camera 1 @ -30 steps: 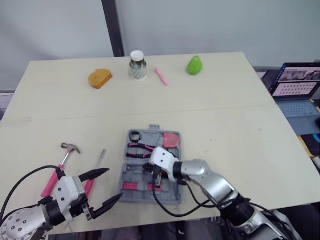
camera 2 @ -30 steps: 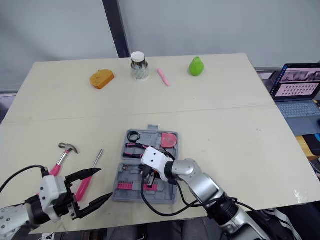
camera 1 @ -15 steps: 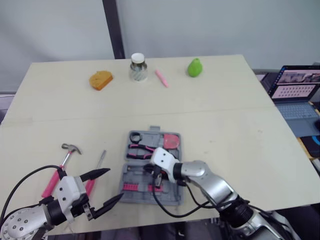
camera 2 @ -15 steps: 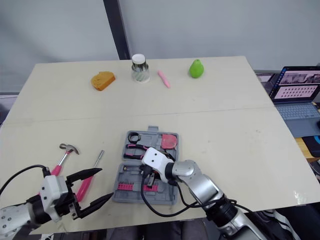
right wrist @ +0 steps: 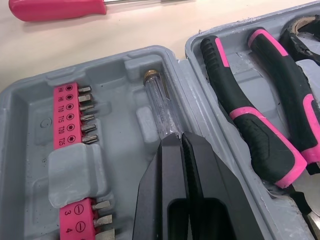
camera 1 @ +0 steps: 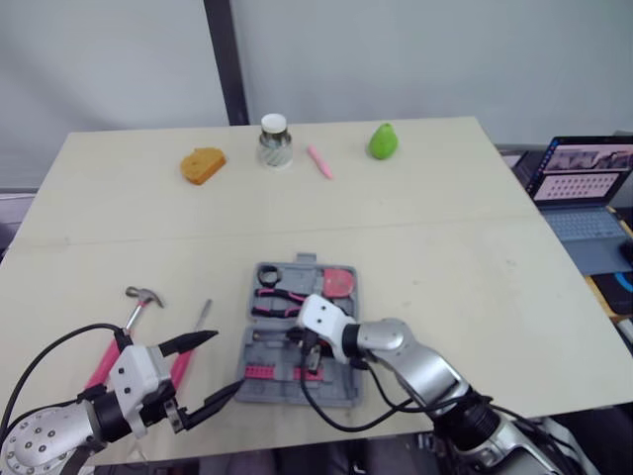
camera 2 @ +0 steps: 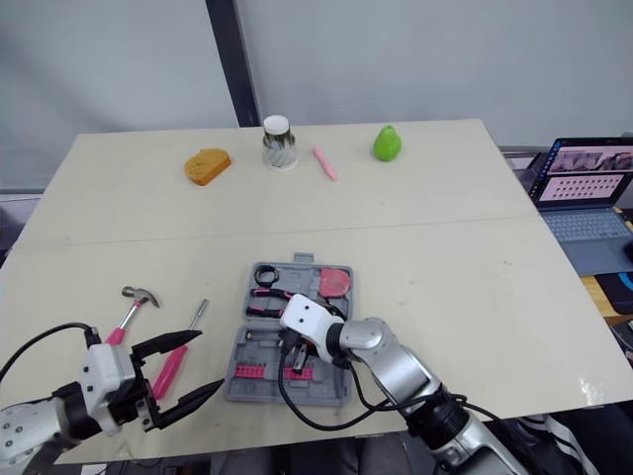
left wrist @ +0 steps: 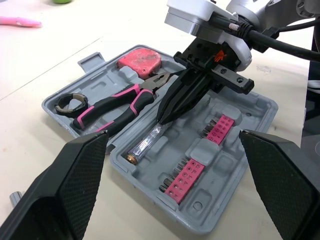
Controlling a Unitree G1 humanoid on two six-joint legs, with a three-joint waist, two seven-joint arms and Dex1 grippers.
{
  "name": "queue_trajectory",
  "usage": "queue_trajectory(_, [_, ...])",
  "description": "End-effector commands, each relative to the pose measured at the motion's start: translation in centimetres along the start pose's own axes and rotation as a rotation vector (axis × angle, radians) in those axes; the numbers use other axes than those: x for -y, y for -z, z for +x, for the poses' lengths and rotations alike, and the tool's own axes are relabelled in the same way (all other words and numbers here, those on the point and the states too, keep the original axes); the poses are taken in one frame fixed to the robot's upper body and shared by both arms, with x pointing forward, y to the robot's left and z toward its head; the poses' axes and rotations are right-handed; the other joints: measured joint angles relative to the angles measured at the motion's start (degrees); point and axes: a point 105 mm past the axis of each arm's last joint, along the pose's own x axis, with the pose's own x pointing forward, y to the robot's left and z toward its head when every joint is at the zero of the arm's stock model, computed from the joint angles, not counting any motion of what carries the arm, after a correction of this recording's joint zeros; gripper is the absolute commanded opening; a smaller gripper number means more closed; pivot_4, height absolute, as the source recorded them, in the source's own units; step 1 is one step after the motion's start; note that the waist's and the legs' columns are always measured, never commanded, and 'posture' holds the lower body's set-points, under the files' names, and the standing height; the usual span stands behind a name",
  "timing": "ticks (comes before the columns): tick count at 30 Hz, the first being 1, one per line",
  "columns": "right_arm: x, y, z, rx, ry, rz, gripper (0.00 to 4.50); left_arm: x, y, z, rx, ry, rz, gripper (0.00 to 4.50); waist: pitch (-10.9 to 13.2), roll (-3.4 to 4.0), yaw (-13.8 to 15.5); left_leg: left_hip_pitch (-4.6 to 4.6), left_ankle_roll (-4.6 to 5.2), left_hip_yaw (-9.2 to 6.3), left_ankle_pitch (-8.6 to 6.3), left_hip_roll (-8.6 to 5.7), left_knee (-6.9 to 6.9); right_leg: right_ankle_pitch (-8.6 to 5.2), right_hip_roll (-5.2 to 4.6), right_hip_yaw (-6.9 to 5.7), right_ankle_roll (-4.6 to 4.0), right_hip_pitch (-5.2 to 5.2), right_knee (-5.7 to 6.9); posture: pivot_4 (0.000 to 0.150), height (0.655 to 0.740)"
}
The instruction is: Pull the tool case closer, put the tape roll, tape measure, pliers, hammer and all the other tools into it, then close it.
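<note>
Case (left wrist: 248,111) holding one pliers (left wrist: 117,102), two bit strips (left wrist: 187,175) (pink), one hammer (camera 1: 126,319) outside

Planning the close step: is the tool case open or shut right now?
Open. The tool case lies spread flat, both halves facing up, with the pliers and bit strips exposed inside.

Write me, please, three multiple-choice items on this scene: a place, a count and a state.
1. Where is the hammer, relative to the tool case? A inside; B on the table, left; C behind.
2. How many pink bit strips does the case hold? A one; B two; C four.
3. How is the left gripper? A open; B shut empty; C shut on the hammer.
B: it lies on the table left of the case. B: two strips show. A: its fingers stand apart.
</note>
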Motion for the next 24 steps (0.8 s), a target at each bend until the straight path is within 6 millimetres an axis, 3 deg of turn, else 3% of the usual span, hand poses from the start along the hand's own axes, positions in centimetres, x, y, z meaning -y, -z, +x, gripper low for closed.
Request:
queue_trajectory(1, [-1.2,5.5,0.1,-0.216,-0.041,0.088,0.11,-0.2,-0.1,0.0,0.001,0.000,0.008,4.50,-0.1,0.06,0.0,0.02,0.00,0.00,0.00,0.00,0.00,0.00,0.00,0.00,0.00,0.02,-0.01,0.150,0.7400])
queue_trajectory(7, [-1.4,6.3,-0.1,-0.258,-0.046,0.113,0.11,-0.3,-0.1,-0.1,0.000,0.000,0.008,4.50,-0.2,0.26,0.0,0.70,0.02,0.00,-0.15,0.02,-0.22,-0.02,0.01,-0.07,-0.03,0.75,-0.39,0.150,0.7400])
queue_trajectory(24, [-2.0,7.9,-0.2,-0.347,-0.064,0.131,0.11,-0.8,-0.1,0.2,0.000,0.000,0.014,4.50,-0.9,0.29,0.0,0.74,0.19,0.01,-0.38,0.04,-0.20,-0.02,0.00,-0.06,-0.04,0.77,-0.45,0.150,0.7400])
